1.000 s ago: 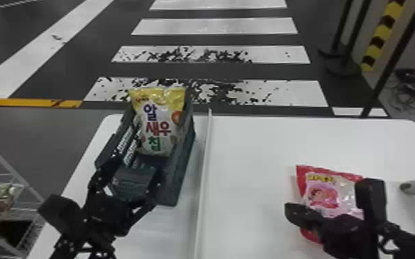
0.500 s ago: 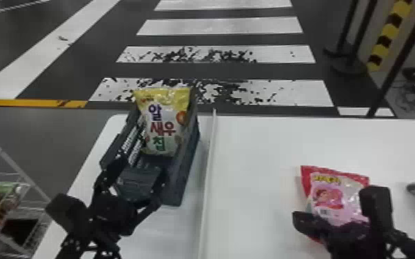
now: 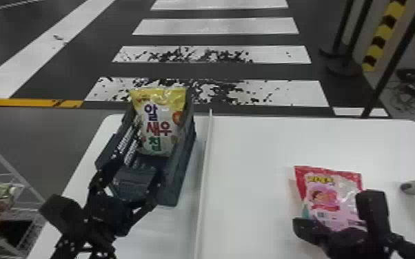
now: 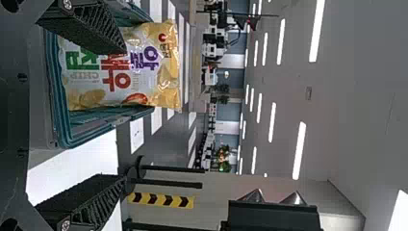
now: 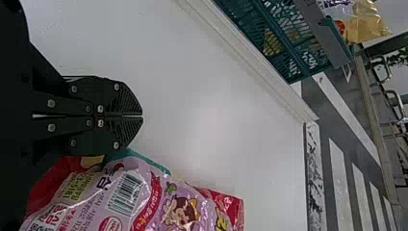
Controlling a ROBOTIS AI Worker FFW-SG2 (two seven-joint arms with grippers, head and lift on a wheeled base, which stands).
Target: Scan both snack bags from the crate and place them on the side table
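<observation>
If closed off-centre, the released black left tool [image 4: 122, 114] may snag the grey-green plastic crate [image 3: 176, 168], not the glossy yellow-white bag [image 3: 160, 125] inside; the black right tool [image 5: 141, 116] is clenched empty.

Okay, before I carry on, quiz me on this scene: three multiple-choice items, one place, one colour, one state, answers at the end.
1. Where is the yellow-topped bag?
A) Beside the scanner
B) In the crate
C) On the floor

2. What colour is the top edge of the pink bag?
A) Green
B) Black
C) Red

3. How are the right gripper's fingers?
A) Shut, holding nothing
B) Wide open
C) Shut on a bag

Key:
1 B: the crate's walls flank it.
2 C: a red band runs along that edge.
3 A: the tips meet, with nothing between.
</observation>
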